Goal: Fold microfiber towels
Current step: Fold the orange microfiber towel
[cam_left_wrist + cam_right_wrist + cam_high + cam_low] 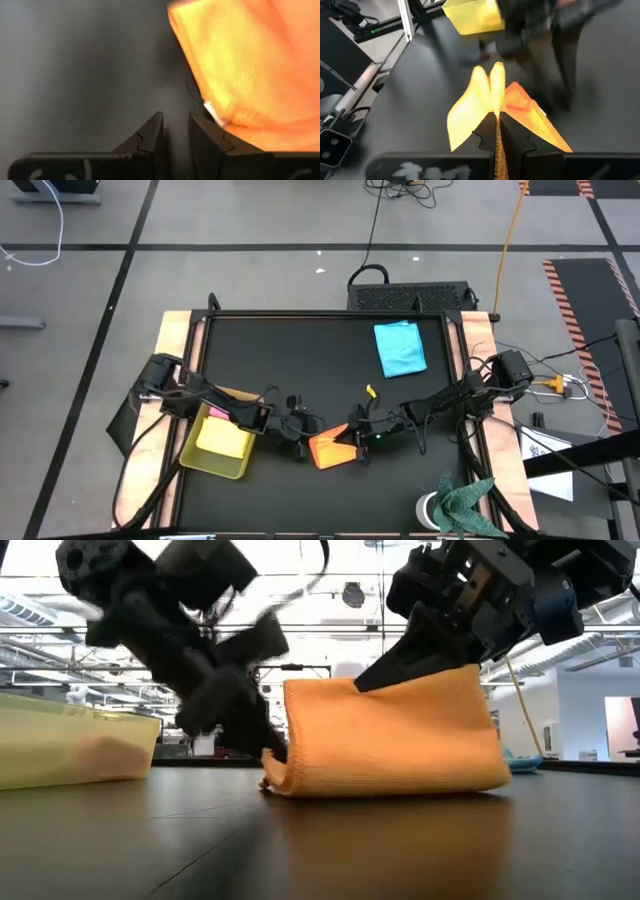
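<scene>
Near the tabletop's [300,510] front edge, the right hand [496,131] is clenched on the orange towel's [330,448] raised edge. The left hand [175,142], fingers slightly parted and empty, sits just beside it. The light blue towel [400,347] lies near the far edge.

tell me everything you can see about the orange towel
The orange towel is a small, soft, fuzzy-looking cloth near the front middle of the black table. It is partly lifted: the right gripper is shut on an upper edge, pinching two layers together, so the cloth hangs in a curved fold with its bottom resting on the table. A small white tag shows at one edge. The left gripper sits beside it, not holding it.
</scene>
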Tool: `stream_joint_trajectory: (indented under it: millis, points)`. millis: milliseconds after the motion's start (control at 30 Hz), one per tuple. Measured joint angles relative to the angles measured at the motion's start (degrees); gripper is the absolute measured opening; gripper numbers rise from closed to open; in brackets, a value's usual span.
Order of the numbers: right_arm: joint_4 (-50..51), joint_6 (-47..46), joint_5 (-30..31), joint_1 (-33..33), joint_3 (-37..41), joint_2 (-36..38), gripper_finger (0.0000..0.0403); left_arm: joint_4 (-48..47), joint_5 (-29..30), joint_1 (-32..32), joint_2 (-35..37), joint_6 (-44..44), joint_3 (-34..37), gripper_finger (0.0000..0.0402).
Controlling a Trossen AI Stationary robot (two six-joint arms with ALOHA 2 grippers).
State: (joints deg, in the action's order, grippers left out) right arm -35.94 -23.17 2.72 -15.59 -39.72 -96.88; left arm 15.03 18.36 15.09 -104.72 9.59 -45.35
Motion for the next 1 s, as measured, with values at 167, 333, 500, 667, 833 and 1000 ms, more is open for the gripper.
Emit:
stream_joint_trajectory:
  millis: [167, 333, 500, 667, 833, 1000]
  points:
    - [-1.17, -0.15, -0.02, 0.58, -0.02, -1.14, 0.0004, 7.99, 0.35, 0.16, -5.29, -0.59, 0.05, 0.0092]
    - [-5.47, -2.06, -2.97, 1.5, -0.06, -6.14, 0.0004, 14.31, 0.05, 0.04, -8.4, -2.15, 0.07, 0.0092]
    - [-6.72, -2.66, -3.04, 2.31, -0.41, -9.3, 0.0004, 14.96, 0.27, 0.04, -8.11, -2.99, 0.1, 0.0092]
    - [-6.26, -2.74, -3.02, 2.88, -0.39, -9.94, 0.0004, 13.27, -0.13, 0.39, -6.08, -4.81, 0.27, 0.0092]
    - [-6.04, -2.61, -3.04, 2.86, -0.39, -8.42, 0.0004, 6.59, 0.69, 1.68, -0.37, -4.39, 0.15, 0.0092]
    - [-5.92, -2.58, -2.84, 3.2, -0.39, -7.17, 0.0004, 2.79, 2.85, 3.65, 4.94, -3.9, 0.27, 0.0092]
